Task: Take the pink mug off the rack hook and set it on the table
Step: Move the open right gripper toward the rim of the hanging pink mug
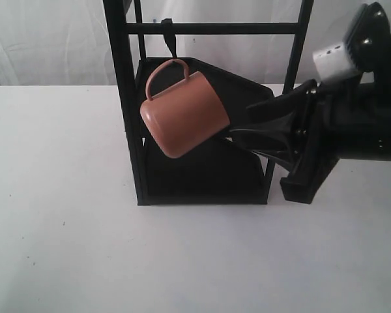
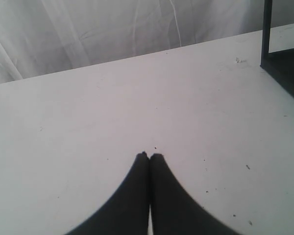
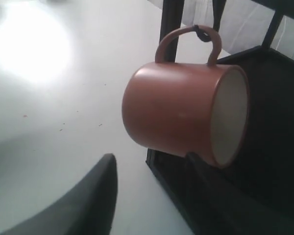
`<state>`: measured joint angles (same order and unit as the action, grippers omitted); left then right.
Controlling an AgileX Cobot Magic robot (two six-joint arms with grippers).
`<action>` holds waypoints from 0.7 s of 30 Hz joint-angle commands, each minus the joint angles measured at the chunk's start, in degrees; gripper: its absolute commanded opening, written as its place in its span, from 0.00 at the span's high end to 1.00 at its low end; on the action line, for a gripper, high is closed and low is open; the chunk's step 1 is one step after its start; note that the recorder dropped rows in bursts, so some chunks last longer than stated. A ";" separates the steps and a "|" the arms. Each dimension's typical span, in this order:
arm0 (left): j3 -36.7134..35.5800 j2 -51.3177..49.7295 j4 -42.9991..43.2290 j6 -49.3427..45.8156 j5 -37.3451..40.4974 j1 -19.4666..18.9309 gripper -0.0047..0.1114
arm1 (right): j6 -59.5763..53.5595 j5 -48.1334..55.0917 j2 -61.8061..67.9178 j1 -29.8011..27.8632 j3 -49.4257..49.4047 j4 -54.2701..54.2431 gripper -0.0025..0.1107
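The pink mug point(image 1: 182, 116) hangs tilted by its handle from the rack hook point(image 1: 169, 40) under the black crossbar point(image 1: 215, 28), with its cream mouth turned to the right. My right gripper point(image 1: 247, 125) reaches in from the right, open, its fingertips close to the mug's rim. In the right wrist view the mug point(image 3: 176, 110) hangs from the hook point(image 3: 202, 33) just beyond the open gripper point(image 3: 151, 156); one finger point(image 3: 95, 196) stands over the table, and the other is dark against the rack below the rim. My left gripper point(image 2: 149, 155) is shut and empty over the white table point(image 2: 88, 112).
The black two-shelf rack point(image 1: 131, 130) stands at the middle back of the table point(image 1: 65, 235), its lower shelf point(image 1: 202, 176) right under the mug. One rack corner point(image 2: 283, 63) shows in the left wrist view. White curtain hangs behind.
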<state>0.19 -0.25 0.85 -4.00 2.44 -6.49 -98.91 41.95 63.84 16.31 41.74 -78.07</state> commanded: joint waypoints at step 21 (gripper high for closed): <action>-0.19 0.25 -0.19 0.13 -0.23 -0.11 0.96 | -7.78 -4.31 5.89 0.96 4.24 -15.10 0.45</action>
<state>0.19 -0.25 0.85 -4.00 2.44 -6.49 -105.92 40.01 69.04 17.15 45.59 -92.62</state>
